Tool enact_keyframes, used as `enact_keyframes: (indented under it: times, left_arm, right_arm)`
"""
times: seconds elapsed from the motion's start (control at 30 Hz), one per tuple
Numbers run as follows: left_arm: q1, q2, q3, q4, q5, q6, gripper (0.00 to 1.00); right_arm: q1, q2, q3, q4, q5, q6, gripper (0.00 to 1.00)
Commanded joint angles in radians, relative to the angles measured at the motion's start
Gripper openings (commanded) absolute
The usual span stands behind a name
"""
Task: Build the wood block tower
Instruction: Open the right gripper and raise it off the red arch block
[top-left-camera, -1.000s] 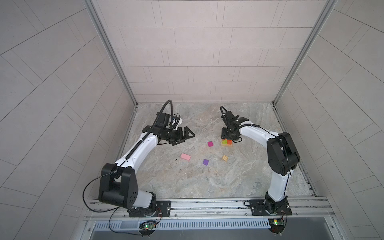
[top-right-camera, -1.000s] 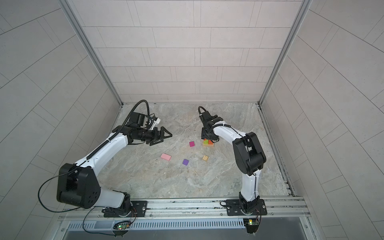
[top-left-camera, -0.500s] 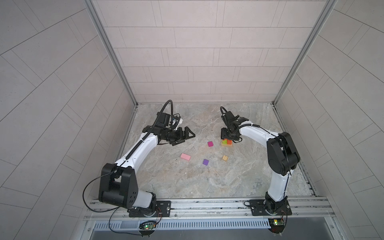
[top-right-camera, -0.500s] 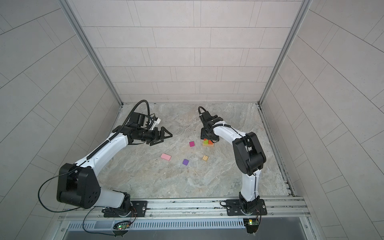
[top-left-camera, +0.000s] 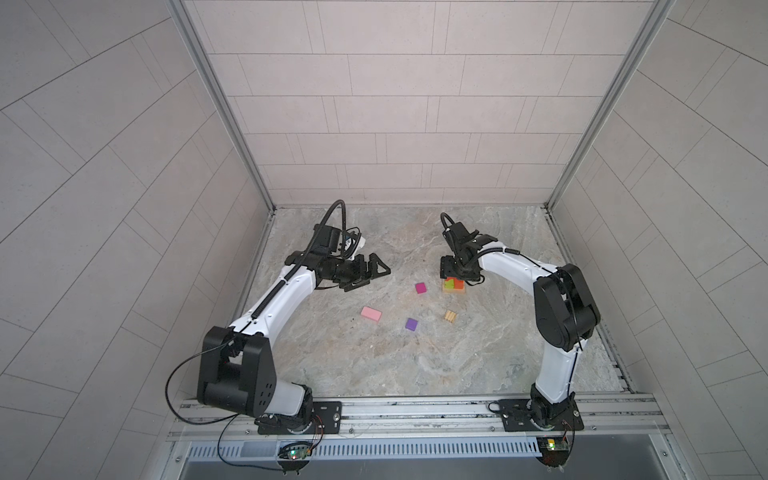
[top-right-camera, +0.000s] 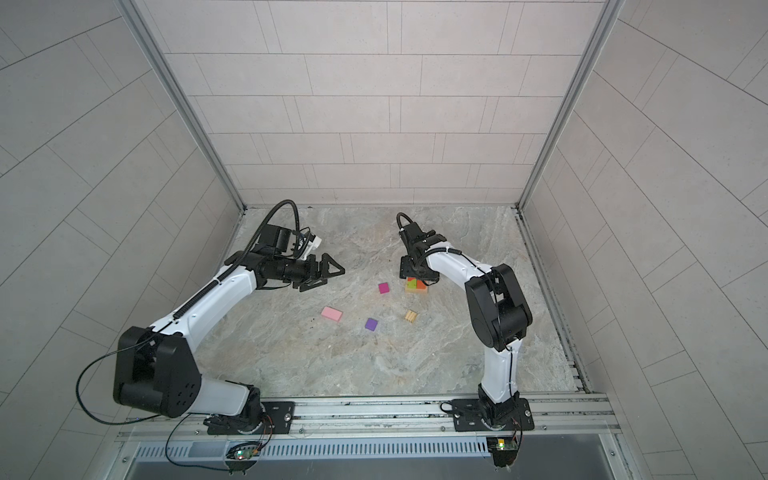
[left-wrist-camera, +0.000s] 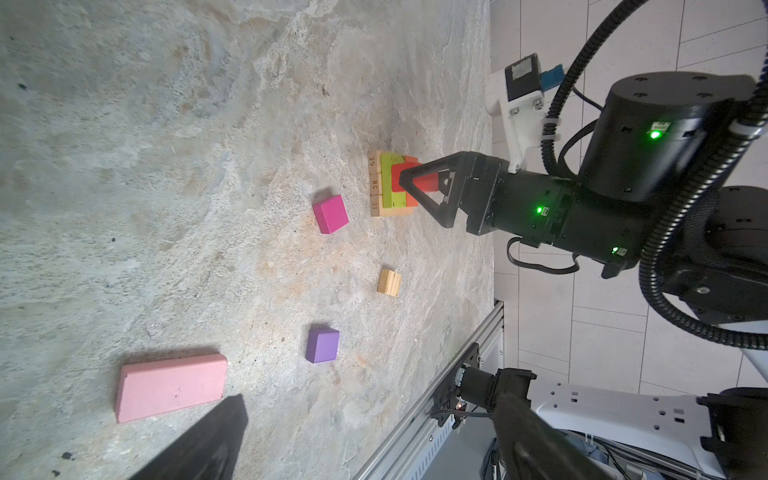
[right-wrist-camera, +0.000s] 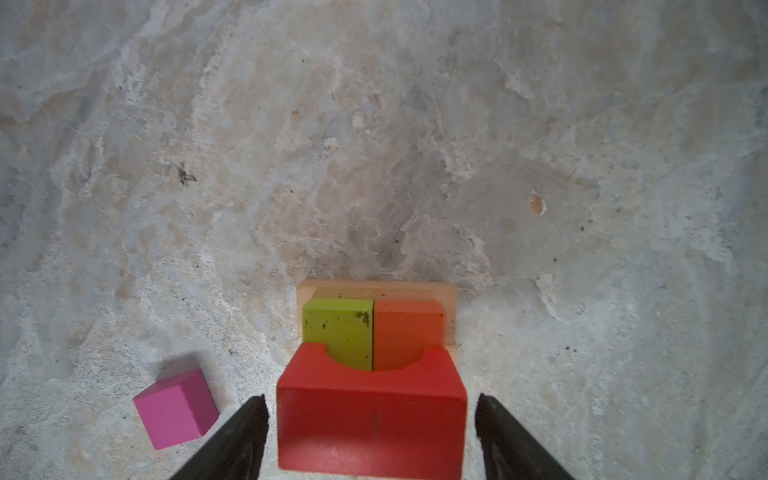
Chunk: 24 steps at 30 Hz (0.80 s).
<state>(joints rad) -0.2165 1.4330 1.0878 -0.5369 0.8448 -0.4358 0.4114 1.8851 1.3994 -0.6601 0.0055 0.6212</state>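
The tower (top-left-camera: 453, 286) stands directly under the right pincer (right-wrist-camera: 368, 399), which points straight down at it. Its base is tan bars (right-wrist-camera: 376, 289) laid flat side by side. On them a green block (right-wrist-camera: 338, 332) and an orange block (right-wrist-camera: 409, 332) lie touching, their long axes running crosswise to the line between the pincer's fingers. The red arch (right-wrist-camera: 370, 415) lies on top across both. Its long axis runs from finger to finger, and its half-round notch opens downward, away from the wrist.

The right pincer is spread. One finger hangs at each end of the arch with a narrow gap on either side, so it pinches nothing.

The magenta cube (right-wrist-camera: 176, 409) sits on the counter (top-left-camera: 374, 365) just beside the tower, outside one finger. The small tan block (top-left-camera: 450, 316), purple cube (top-left-camera: 411, 324) and pink block (top-left-camera: 371, 313) lie loose farther from this pincer.

The left pincer (top-left-camera: 374, 279) is spread wide and empty. It lies level above the counter, pointing toward the tower and well apart from it. The pink block, lying flat, is the piece nearest to it.
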Motion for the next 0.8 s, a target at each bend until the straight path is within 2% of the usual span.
enact_keyframes:
  times: [0.0, 0.43, 0.67, 0.77]
  left_arm:
    - [-0.003, 0.004, 0.026, -0.019, 0.007, 0.020, 1.00]
    - [-0.001, 0.001, 0.038, -0.051, -0.010, 0.038, 1.00]
    - [0.012, 0.002, 0.049, -0.079, -0.032, 0.056, 1.00]
    - [0.012, 0.004, 0.055, -0.114, -0.086, 0.083, 1.00]
  right_arm:
    - [-0.004, -0.034, 0.016, -0.044, 0.026, -0.015, 0.80]
    - [0.005, -0.198, 0.010, -0.140, 0.035, -0.070, 0.82]
    - [0.051, -0.259, -0.014, -0.176, 0.039, -0.070, 0.82]
    - [0.056, -0.288, -0.042, -0.177, 0.029, -0.064, 0.82]
